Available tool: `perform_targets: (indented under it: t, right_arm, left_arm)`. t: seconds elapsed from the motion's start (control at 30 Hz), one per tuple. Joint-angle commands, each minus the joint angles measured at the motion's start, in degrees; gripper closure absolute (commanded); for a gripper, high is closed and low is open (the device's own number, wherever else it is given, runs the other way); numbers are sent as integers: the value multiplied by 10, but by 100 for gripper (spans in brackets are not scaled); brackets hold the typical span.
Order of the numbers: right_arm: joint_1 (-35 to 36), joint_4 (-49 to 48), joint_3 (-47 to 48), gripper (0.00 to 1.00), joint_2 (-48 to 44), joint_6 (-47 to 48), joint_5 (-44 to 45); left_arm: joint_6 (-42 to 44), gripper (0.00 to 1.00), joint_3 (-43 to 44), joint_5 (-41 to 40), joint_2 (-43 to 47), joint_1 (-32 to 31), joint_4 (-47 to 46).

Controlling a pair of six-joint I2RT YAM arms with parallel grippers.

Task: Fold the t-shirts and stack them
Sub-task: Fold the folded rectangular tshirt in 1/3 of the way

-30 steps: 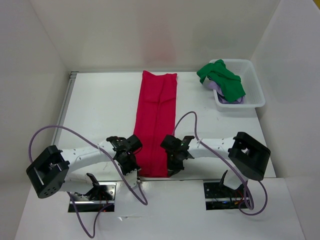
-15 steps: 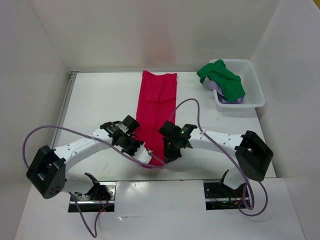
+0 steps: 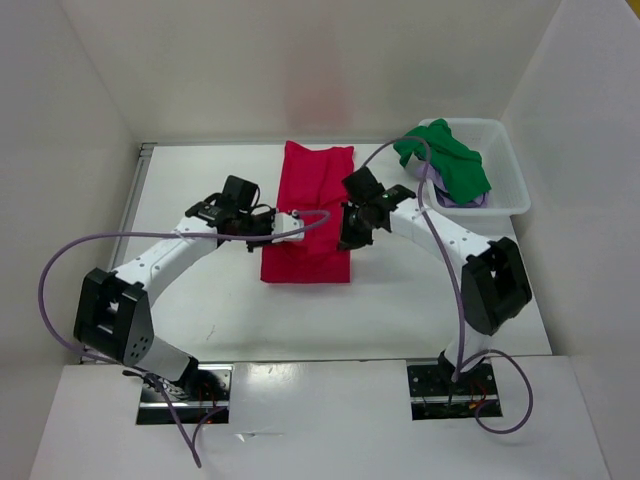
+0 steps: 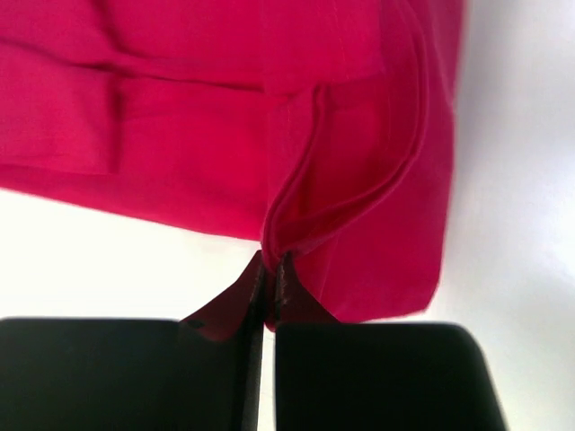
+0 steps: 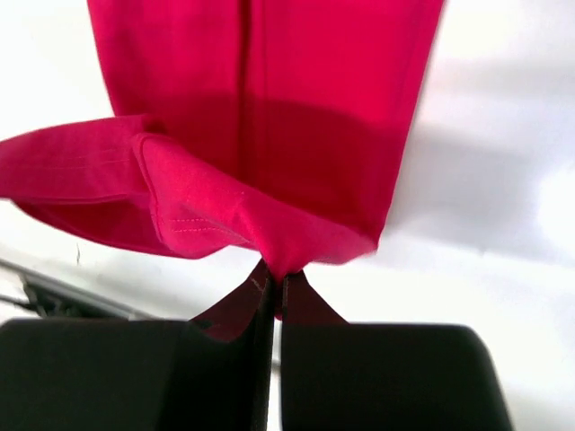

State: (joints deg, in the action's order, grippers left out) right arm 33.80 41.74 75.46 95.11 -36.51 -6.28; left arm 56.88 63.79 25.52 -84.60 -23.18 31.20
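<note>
Both arms have carried the red shirt's (image 3: 312,190) near hem from the table's (image 3: 200,300) 6 o'clock edge toward 12, doubling it over itself at mid-table. The left gripper (image 3: 288,217) pinches the hem's left corner and the right gripper (image 3: 349,237) its right corner. The green shirt (image 3: 452,162) lies in the basket (image 3: 512,190) at 2 o'clock.

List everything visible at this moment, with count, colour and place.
red t-shirt: one, bright red, a long folded strip mid-table, near end lifted and doubled over the rest.
green t-shirt: one, green, heaped in the basket, draped over its rim.
lavender t-shirt: one, pale purple, in the basket under the green t-shirt.
basket: one, white, far right corner of the table.
table: one, white, under everything.
arms: two, white with black joints, reaching from the near edge.
left gripper: one, black, shut on the red t-shirt's lifted edge.
right gripper: one, black, shut on that edge's other corner.
</note>
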Motion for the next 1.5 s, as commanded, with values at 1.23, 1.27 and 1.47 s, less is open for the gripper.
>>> perform_targets:
  t: [1.23,1.27,1.47]
  right_arm:
    - [-173,32,395,51,364,130,-96]
    - [-180,32,395,49,364,130,-91]
    - [-182,12,352,56,280,160,-23]
  left_arm:
    - [-106,72,135,-44,-276,56,-322]
    - [-112,63,135,-51,-276,61,-329]
    - [-169,27,155,-113,-283,61,-384]
